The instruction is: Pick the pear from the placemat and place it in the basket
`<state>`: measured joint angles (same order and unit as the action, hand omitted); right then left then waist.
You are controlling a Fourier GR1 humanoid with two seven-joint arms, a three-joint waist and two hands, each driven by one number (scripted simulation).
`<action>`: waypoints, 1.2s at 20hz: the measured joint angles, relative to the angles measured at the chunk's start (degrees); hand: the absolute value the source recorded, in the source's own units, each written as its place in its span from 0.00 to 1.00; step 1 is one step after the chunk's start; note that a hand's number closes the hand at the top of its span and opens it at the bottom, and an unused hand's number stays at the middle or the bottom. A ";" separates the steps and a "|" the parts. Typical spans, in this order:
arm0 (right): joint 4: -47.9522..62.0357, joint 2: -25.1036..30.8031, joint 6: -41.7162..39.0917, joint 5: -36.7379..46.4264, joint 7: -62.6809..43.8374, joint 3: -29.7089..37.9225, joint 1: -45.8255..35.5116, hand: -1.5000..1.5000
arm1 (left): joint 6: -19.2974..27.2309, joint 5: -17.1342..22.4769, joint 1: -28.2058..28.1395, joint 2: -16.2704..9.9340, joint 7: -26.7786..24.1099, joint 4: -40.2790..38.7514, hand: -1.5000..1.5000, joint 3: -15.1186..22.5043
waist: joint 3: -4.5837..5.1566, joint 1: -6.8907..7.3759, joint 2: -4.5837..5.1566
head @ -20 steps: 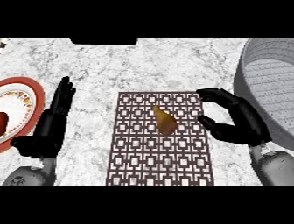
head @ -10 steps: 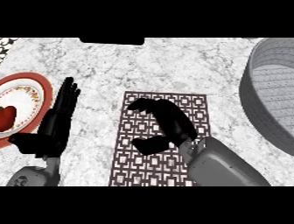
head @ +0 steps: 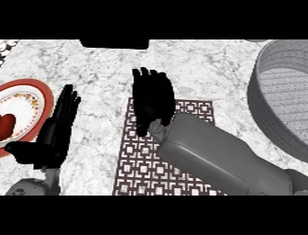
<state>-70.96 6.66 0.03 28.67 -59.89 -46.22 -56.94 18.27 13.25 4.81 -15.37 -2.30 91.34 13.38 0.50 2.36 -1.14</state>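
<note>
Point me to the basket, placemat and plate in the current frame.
basket (head: 299, 98), head view, on its ribbed inner floor.
placemat (head: 138, 170), head view, on its bare lower left part.
plate (head: 33, 100), head view, on its patterned right rim.

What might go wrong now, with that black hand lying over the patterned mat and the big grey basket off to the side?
The right hand lies flat over the mat, fingers straight, and no pear shows, so it may sit hidden underneath and could be nudged or rolled rather than picked up.

The basket has a tall wall; a hand carried across low might bump it.

The left hand rests open beside the plate holding a red fruit; any sideways move could knock that plate.
</note>
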 measured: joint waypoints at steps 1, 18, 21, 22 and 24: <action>1.27 -0.18 -2.85 -0.32 -1.18 0.16 -2.39 0.00 | 0.25 -0.07 0.14 0.28 -0.07 -0.02 0.50 0.00 | 0.00 -0.09 0.05; 24.73 -5.25 -23.65 -24.05 -5.12 4.76 -25.36 0.00 | -0.69 0.22 1.07 0.19 0.99 0.95 0.50 -0.53 | -0.21 0.82 0.99; 27.80 -5.33 -25.12 -25.98 -5.12 2.53 -26.88 0.00 | -0.92 0.26 0.50 0.18 0.37 0.56 0.50 -0.89 | -0.22 0.68 1.05; 28.60 -5.34 -25.49 -26.60 -5.17 1.75 -27.16 0.00 | -0.76 0.02 0.35 0.42 0.21 0.58 0.50 -0.69 | -0.23 0.61 1.05; 29.88 -5.37 -25.85 -27.36 -5.39 -0.08 -27.24 0.00 | -0.82 -0.19 -0.20 0.53 0.11 0.94 0.50 -0.40 | -0.26 0.51 1.03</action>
<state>-41.08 1.29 -25.82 1.31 -65.28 -46.29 -84.18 17.45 13.07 4.61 -14.84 -2.20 92.29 12.98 0.24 2.87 -0.11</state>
